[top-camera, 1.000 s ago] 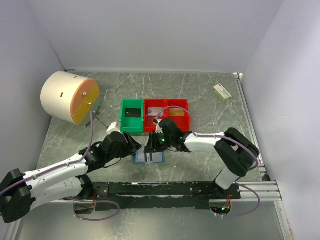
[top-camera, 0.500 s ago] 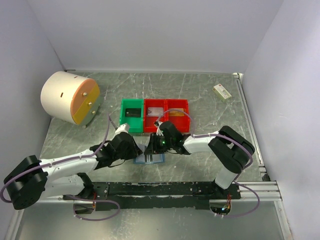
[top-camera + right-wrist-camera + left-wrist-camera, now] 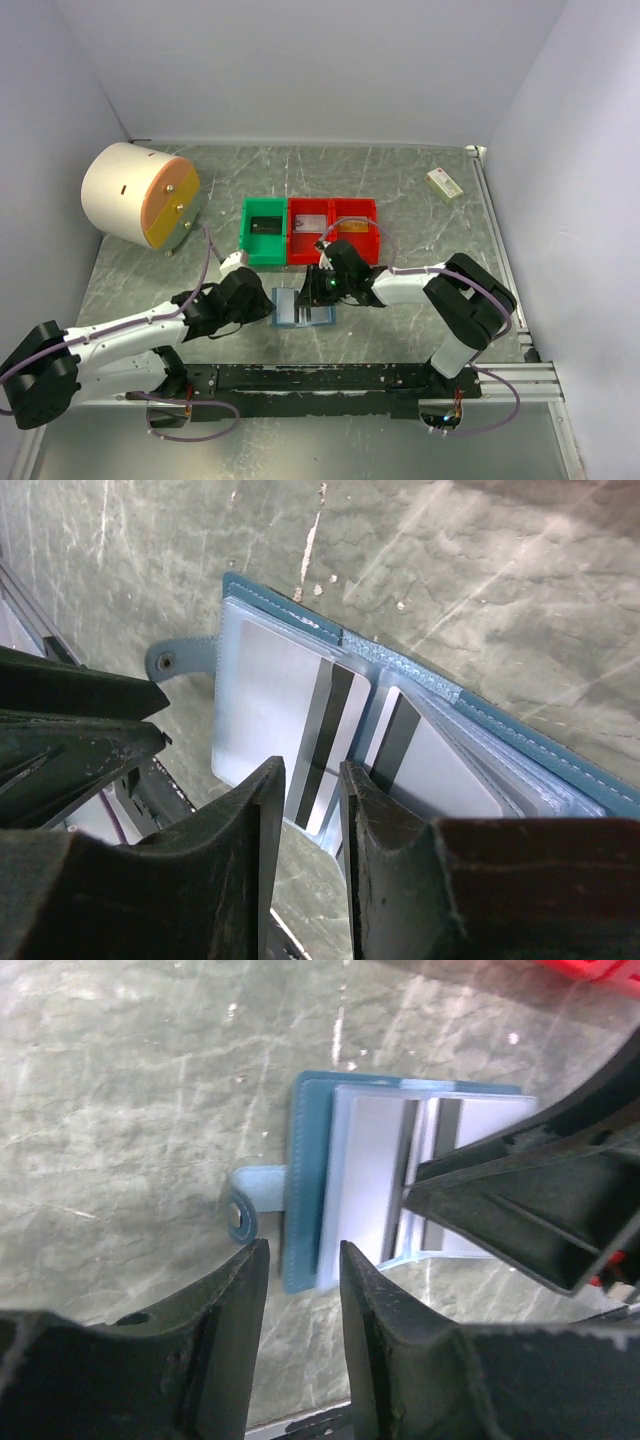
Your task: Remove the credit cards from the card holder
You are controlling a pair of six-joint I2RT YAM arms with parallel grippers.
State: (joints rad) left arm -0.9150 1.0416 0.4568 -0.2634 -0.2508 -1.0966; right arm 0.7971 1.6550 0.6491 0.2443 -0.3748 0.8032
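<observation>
Grey marbled bench [image 3: 420,210], white walls on 3 sides. Green bin [image 3: 246,235] and 2 red bins [image 3: 334,201] sit just behind the work area. A cream box [image 3: 443,183] lies at the far right and a round drum [image 3: 140,195] at the far left.

Position: the blue card holder [image 3: 295,310] lies open and flat on the bench, near the front edge and between the 2 arms. Its strap [image 3: 240,1210] points toward the left arm. At least 2 cards [image 3: 265,695] are seated in the slots, each showing a dark stripe near the fold.

Left tool [image 3: 300,1260]: at the strap-side edge of the holder, jaws a narrow slot apart, with the blue edge showing in the slot. Cannot tell whether it is pinching that edge or only poised over it.

Right tool [image 3: 305,780]: over the middle of the holder, jaws also a narrow slot apart, with the near end of the striped card [image 3: 325,735] showing in the gap. Cannot tell if the card is clamped.

Step, by my reading: first extraction, with no card out yet. The left arm looks to be steadying the holder while the right goes for a card.

Next move calls for a firm nip on 1 card edge only, then a pull along the slot line, kept low and parallel to the bench, with the holder pinned so it does not drag along.
</observation>
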